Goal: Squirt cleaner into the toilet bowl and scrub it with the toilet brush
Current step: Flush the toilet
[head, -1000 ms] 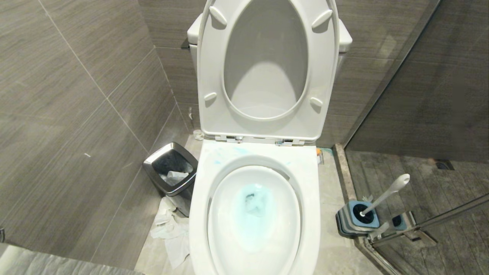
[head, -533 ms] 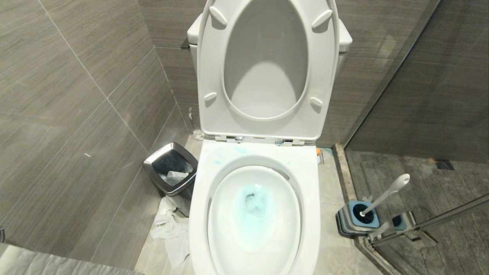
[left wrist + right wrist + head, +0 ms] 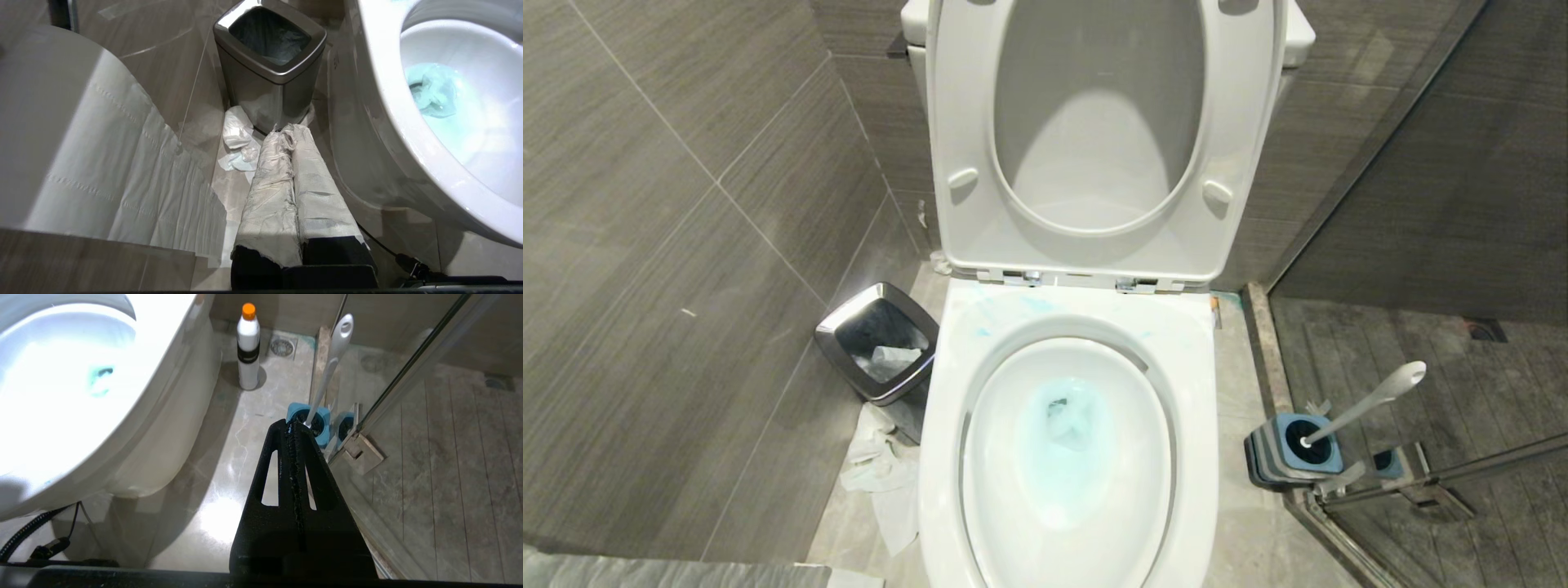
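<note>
The toilet bowl [image 3: 1196,408] stands in the middle of the head view with its seat and lid [image 3: 1094,131] raised. Turquoise cleaner [image 3: 1066,433] tints the water in the basin, and thin smears of it mark the back of the rim. The toilet brush [image 3: 1372,400] leans in its blue-and-grey holder [image 3: 1294,449] on the floor to the right. My left gripper [image 3: 288,130] is shut and empty, its fingers wrapped in pale cloth, low beside the bowl [image 3: 380,81]. My right gripper [image 3: 291,424] is shut and empty, short of the brush [image 3: 333,359] and holder [image 3: 308,420]. Neither gripper shows in the head view.
A steel bin [image 3: 876,341] with a black liner stands left of the toilet, with crumpled tissue [image 3: 882,482] on the floor by it. A toilet-paper roll [image 3: 61,143] hangs close to the left arm. A white bottle with an orange cap [image 3: 248,347] stands by the toilet. The glass shower door [image 3: 408,375] runs right beside the holder.
The whole head view has shifted: the toilet now looks larger and sits higher in it, so the camera moved. Nothing in the scene itself has moved.
</note>
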You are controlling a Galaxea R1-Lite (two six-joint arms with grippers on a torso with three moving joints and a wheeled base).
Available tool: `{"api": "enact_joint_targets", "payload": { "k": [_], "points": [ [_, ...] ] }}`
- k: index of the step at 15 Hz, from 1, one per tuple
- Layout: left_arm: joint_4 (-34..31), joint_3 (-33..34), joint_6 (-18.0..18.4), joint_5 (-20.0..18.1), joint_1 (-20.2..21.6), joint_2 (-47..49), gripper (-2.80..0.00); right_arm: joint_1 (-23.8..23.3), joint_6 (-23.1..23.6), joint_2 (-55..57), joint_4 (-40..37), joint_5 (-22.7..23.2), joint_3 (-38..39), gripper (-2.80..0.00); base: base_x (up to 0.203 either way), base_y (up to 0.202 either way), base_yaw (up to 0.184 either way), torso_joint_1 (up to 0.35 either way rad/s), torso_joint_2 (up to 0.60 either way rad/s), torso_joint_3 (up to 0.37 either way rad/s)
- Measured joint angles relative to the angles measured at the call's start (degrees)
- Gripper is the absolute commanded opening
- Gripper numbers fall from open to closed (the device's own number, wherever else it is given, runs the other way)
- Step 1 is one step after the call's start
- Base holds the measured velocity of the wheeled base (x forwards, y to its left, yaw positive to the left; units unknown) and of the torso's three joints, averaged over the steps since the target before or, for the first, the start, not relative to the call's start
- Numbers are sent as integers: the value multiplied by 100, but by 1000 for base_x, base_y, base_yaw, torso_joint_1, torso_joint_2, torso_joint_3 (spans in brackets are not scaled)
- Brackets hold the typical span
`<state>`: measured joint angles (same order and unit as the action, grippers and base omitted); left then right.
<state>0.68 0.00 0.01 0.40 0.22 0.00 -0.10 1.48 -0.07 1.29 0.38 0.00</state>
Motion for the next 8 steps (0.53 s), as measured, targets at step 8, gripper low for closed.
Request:
{"api": "enact_joint_targets", "payload": {
  "k": [8],
  "points": [
    [-17,0,0,-7,-12,0,-280,0,0,0,0,2,0,-280,0,0,0,2,3,-198]
  ]
}}
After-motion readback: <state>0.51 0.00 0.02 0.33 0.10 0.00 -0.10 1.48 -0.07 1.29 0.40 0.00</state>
